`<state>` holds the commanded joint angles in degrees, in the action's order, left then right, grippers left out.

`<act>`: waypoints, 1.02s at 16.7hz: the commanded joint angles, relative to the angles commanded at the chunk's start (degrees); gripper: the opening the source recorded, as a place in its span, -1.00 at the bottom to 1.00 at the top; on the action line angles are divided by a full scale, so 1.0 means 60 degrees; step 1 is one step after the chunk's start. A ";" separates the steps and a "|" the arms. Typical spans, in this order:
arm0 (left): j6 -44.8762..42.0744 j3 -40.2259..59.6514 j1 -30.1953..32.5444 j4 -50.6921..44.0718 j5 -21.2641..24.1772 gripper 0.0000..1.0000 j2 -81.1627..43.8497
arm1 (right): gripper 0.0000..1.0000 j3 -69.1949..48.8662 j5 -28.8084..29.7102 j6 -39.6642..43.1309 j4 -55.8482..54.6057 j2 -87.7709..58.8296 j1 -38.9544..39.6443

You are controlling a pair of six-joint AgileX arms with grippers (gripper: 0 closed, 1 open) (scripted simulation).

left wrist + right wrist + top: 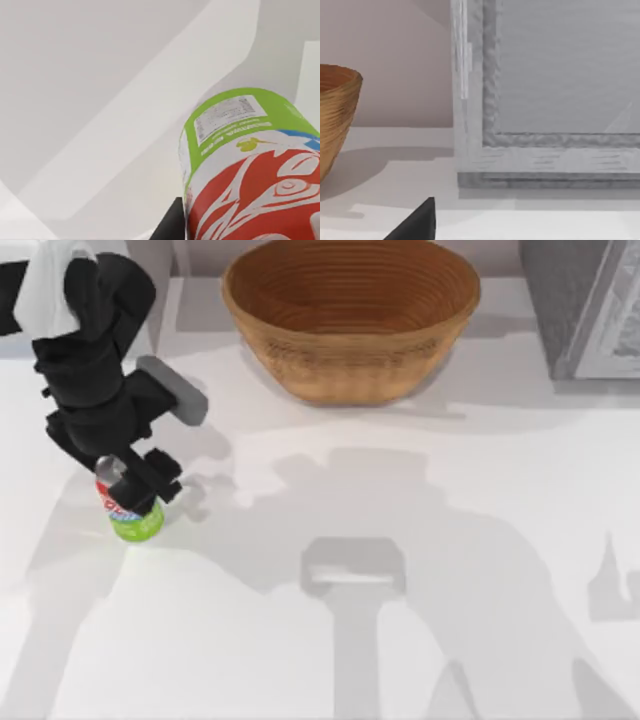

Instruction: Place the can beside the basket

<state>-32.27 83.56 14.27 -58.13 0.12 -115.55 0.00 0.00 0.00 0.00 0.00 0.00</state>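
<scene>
While our left pincer [135, 485] holds the can [135, 518] by its upper body at the counter's [420, 640] left side, the basket [350, 320] sits well apart at the back, so carrying comes next, we judge.

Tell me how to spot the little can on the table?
Find the big brown basket at the table's far edge. Look toward the near left, where the left gripper holds the can. It's small, red on top and bright green at the bottom.
</scene>
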 joint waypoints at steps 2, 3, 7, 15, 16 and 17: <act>0.0000 0.0000 0.0000 0.0000 0.0000 -0.66 0.0000 | 1.00 0.0000 0.0000 0.0000 0.0000 0.0000 0.0000; 0.0000 0.0000 0.0000 0.0000 0.0000 -0.81 0.0000 | 1.00 0.0000 0.0000 0.0000 0.0000 0.0000 0.0000; 0.0000 0.0000 0.0000 0.0000 0.0000 -1.00 0.0000 | 1.00 0.0000 0.0000 0.0000 0.0000 0.0000 0.0000; 0.0107 0.0035 0.0053 -0.0037 0.0007 -1.00 -0.0020 | 1.00 0.0000 0.0000 0.0000 0.0000 0.0000 0.0000; 0.0303 0.0111 0.0133 -0.0090 0.0009 -1.00 -0.0084 | 1.00 0.0000 0.0000 0.0000 0.0000 0.0000 0.0000; 0.0607 0.0224 0.0244 -0.0158 0.0010 -1.00 -0.0165 | 1.00 0.0000 0.0000 0.0000 0.0000 0.0000 0.0000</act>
<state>-28.63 84.90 15.74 -59.08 0.17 -116.54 0.00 0.00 0.00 0.00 0.00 0.00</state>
